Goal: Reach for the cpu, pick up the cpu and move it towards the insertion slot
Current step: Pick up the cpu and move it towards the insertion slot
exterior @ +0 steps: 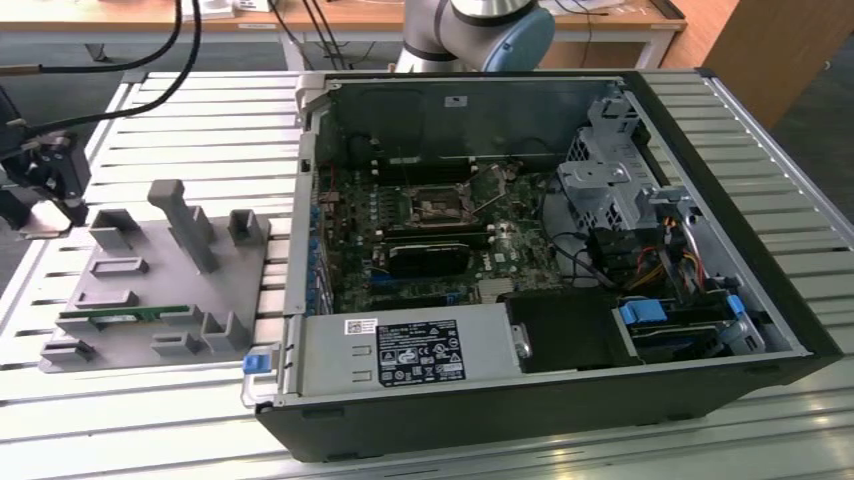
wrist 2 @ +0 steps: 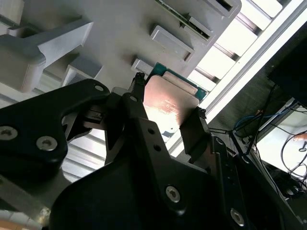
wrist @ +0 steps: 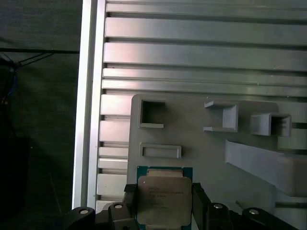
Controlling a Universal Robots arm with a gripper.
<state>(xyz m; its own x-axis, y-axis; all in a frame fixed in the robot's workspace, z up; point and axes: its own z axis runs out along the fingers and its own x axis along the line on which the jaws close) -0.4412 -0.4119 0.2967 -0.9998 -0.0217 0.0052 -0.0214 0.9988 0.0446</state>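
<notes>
At the exterior view's left, by the outer edge of the grey plastic fixture (exterior: 147, 285), the claw (exterior: 47, 190) hangs over the slatted worktop (exterior: 200, 110), well apart from the open computer case (exterior: 787, 330). In both wrist views its two black fingers (wrist 2: 194, 129) are closed on the cpu (wrist: 163, 199). They press on two opposite edges, with the silvery top facing up and a thin green rim showing. The chip is near a shallow recess (wrist: 160, 151) of the fixture; I cannot tell whether it has lifted fully clear of the surface below.

The grip looks like the weakest point. Only the thin edges are pinched, so a jolt or a quick swing could tilt the chip or let it slide out.

The insertion slot (exterior: 434, 205) lies deep inside the case, on the far side of the fixture. A low path could clip the fixture's upright posts (exterior: 180, 220) or the case wall. A snag there would likely twist the chip in the fingers.

If the chip arrived rotated or tilted, it would probably sit crooked on the socket and could harm the contacts. The green memory stick (exterior: 127, 315) lies on the fixture, apart from the claw, and seems at little risk.
</notes>
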